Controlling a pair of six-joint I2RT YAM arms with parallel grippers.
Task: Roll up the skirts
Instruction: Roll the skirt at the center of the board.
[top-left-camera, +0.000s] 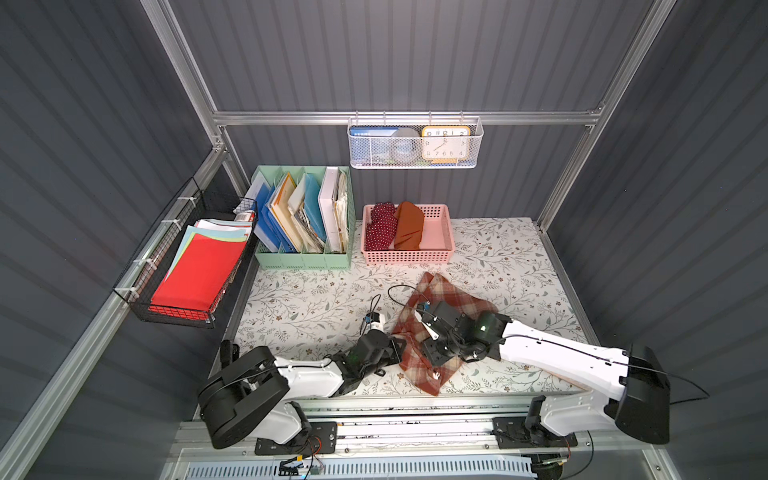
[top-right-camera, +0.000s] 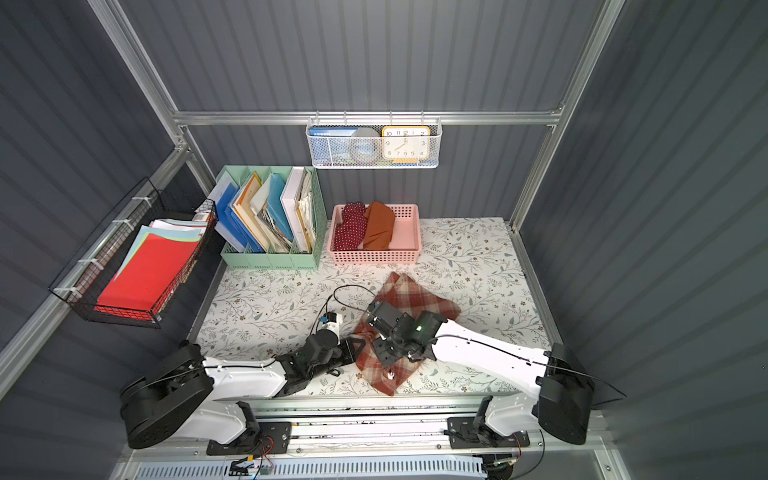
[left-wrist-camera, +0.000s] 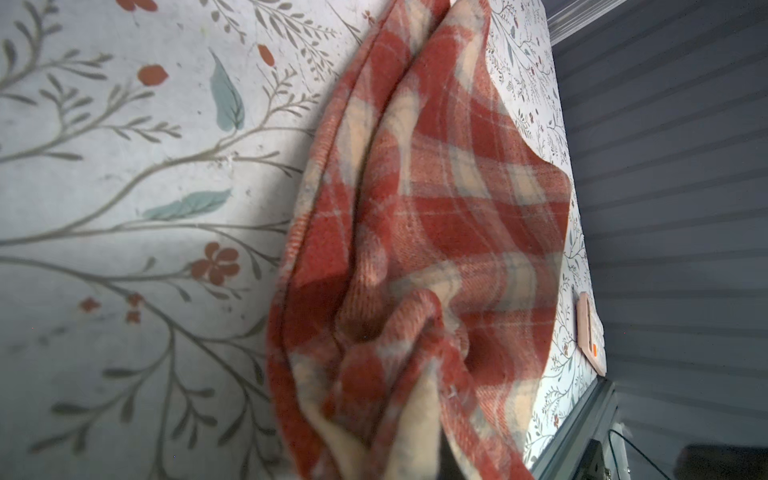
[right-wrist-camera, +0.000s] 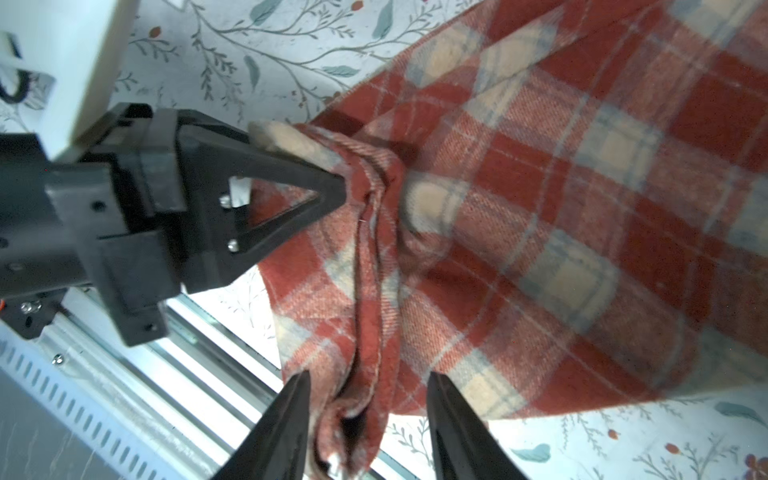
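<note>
The plaid skirt (right-wrist-camera: 540, 208) was thick, fuzzy woven cloth, matt. The left end effector (right-wrist-camera: 338, 187) was matt black plastic. The worktop (left-wrist-camera: 124, 187) looked smooth, with a printed cover. The basket (top-left-camera: 407, 256) was pink perforated plastic.

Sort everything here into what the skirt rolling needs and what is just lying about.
For the job: plaid skirt, pinched by the shut left pincer, with the open right pincer astride a fold; polka-dot skirt and rust-orange skirt in the pink basket.

Lying about: green file organiser, black wire basket of paper sheets, white mesh basket, clock.
</note>
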